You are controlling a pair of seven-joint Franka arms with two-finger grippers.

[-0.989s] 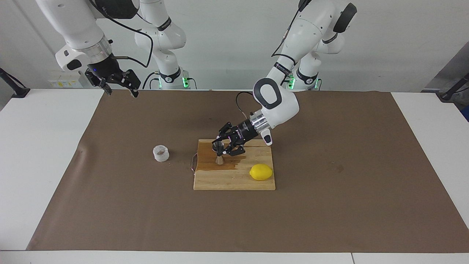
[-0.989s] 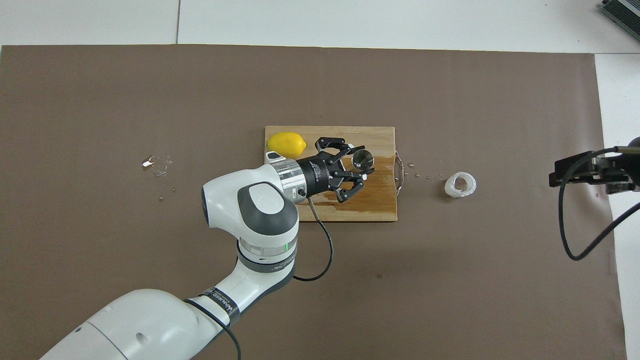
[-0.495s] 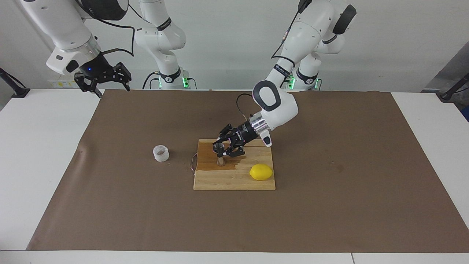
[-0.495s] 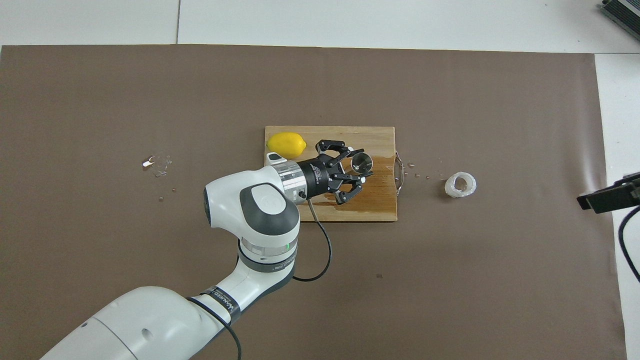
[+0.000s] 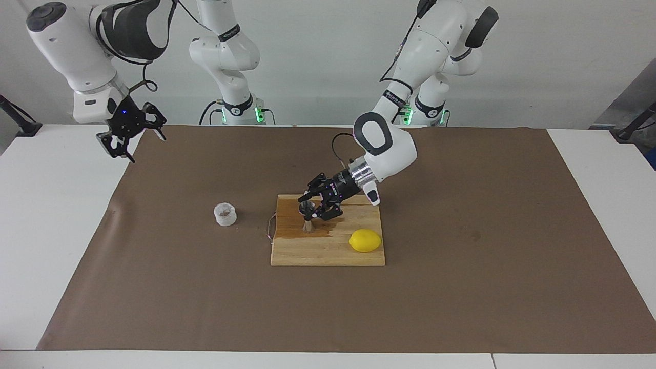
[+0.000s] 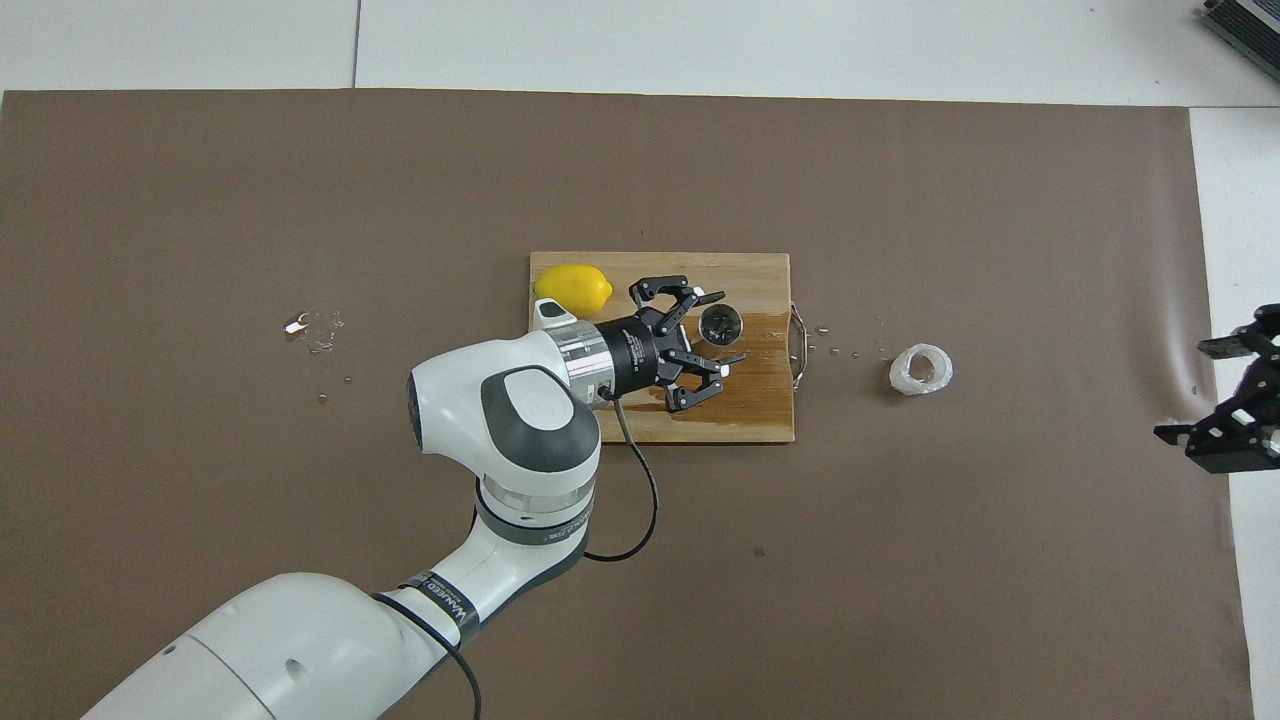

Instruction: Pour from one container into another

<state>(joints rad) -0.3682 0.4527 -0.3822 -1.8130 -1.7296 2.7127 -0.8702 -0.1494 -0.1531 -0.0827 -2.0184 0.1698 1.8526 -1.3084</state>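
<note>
jigger between spread fingers, cup alone on the mat

worktop in white carries a wide brown mat that covers most of it. at the middle of the mat lies a wooden cutting board, with a dark wet patch across the part toward the right arm's end and a small metal handle at that same edge.

left arm reaches in low over the board. its left gripper points toward the right arm's end of the worktop, fingers spread wide, one on each side of the jigger's upper cone; the overhead view shows a gap between each fingertip and the rim, so it has hold of nothing. right gripper hangs in the air over the mat's edge at the right arm's end, about in line with the board, also with its fingers apart and nothing in them.

lemon sits on the board's corner toward the left arm's end, farther from the robots than the left gripper's wrist.

steel jigger stands upright on the board's wet patch, its open mouth facing up.

white plastic cup rests upright on the mat, off the board toward the right arm's end, well apart from both grippers, with brownish bits inside. a few water drops dot the mat between the cup and the board.
</note>
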